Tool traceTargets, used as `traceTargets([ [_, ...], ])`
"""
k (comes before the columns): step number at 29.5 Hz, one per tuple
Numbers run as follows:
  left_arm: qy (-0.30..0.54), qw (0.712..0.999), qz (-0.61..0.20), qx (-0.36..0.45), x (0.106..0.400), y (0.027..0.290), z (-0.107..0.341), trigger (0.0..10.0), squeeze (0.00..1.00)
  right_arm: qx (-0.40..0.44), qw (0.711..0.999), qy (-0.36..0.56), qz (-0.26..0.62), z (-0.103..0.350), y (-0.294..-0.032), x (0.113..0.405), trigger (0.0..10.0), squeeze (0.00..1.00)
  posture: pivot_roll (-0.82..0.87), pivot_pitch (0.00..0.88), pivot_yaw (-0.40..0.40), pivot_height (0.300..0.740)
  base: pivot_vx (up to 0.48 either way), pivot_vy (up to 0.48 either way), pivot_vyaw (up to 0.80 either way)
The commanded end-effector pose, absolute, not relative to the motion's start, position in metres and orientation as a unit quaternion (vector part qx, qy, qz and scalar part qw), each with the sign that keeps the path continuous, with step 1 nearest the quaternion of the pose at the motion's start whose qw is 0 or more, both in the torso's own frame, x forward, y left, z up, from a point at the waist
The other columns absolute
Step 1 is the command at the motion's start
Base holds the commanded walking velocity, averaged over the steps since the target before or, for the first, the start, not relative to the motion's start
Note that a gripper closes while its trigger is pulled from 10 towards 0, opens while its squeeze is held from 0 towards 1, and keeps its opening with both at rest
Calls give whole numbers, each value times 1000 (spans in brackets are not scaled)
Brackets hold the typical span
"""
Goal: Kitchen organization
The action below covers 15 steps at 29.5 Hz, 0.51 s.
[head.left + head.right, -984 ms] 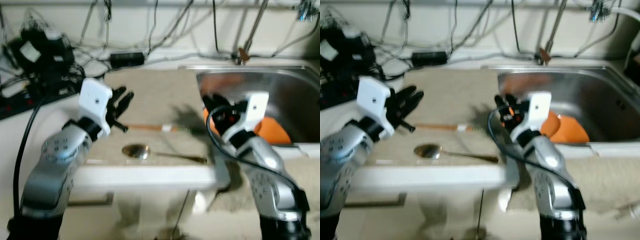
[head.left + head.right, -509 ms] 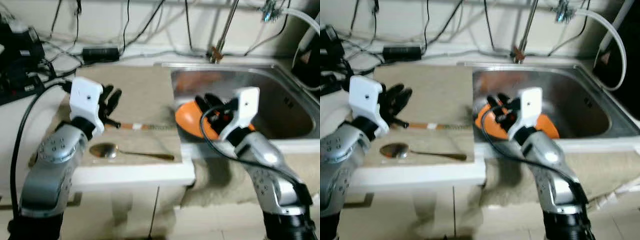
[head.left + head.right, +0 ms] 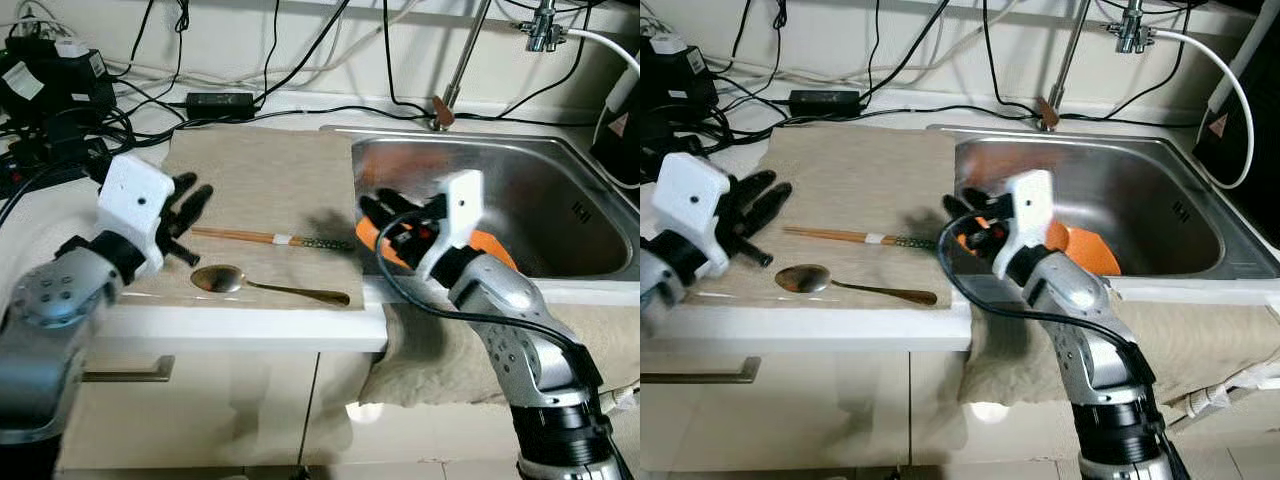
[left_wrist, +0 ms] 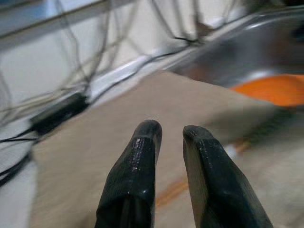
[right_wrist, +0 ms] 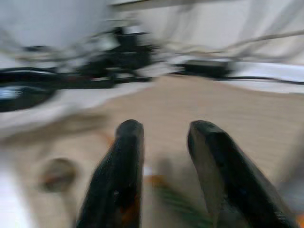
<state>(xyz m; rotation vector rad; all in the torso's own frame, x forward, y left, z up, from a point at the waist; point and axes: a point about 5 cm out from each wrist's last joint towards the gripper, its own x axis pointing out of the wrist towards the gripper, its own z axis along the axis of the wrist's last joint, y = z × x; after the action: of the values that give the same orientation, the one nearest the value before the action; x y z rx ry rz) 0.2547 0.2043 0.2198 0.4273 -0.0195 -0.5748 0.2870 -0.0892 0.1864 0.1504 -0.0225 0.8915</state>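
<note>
The chopsticks (image 3: 268,238) lie lengthwise between both arms on the tabletop (image 3: 250,325), nearer the left gripper (image 3: 188,215), whose fingers stand slightly parted and empty, like the right gripper's (image 3: 385,222).

1 spoon (image 3: 262,284), 1 pr chopsticks (image 3: 268,238), 1 orange bowl (image 3: 1080,248), 2 cloths (image 3: 260,190), 1 sink (image 3: 540,200).

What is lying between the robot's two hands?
Chopsticks and a spoon lie on the cloth between the left gripper and right gripper, in the left eye view.
</note>
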Motion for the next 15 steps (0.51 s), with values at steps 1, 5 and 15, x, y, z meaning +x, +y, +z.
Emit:
traceTargets([
  [1,5,917,-341,207,246,200,219,10000,0,68,865,0,497,190,-81,281,10000,1000,-15,0,-61,740,0,0,0],
  [5,95,862,-452,208,219,203,205,10000,0,1,796,41,604,186,-74,274,10000,1000,-15,0,-65,740,0,0,0],
  [15,125,859,-450,208,212,204,195,10000,0,-81,738,97,663,178,-69,271,10000,1000,-4,0,-98,740,0,0,0],
])
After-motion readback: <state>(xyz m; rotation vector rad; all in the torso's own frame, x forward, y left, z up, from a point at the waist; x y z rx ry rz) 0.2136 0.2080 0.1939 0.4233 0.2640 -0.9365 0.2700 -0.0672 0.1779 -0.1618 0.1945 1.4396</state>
